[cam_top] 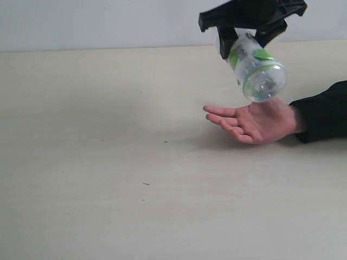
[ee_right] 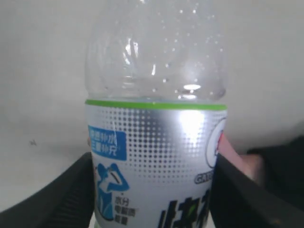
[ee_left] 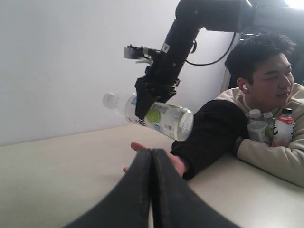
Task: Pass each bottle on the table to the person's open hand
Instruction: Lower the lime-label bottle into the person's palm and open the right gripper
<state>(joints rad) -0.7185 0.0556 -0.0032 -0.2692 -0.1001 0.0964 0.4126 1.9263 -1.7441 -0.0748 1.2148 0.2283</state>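
Note:
A clear bottle [cam_top: 255, 67] with a green-and-blue label hangs tilted in the air, base toward the camera. My right gripper [cam_top: 246, 46] is shut on its labelled body; black fingers [ee_right: 61, 199] press both sides of the bottle [ee_right: 154, 156]. Just below it lies the person's open hand [cam_top: 252, 120], palm up on the table [cam_top: 108, 162], with a black sleeve behind it. My left gripper [ee_left: 152, 151] is shut and empty, low over the table and pointing at the hand [ee_left: 137, 146]. From there the bottle [ee_left: 161, 118] shows lying nearly level above the palm.
The person [ee_left: 263, 80] sits at the table's right side. Three other bottles [ee_left: 268, 126] are tucked in the crook of his other arm. My right arm [ee_left: 190, 28] reaches down from above. A pale wall backs the table.

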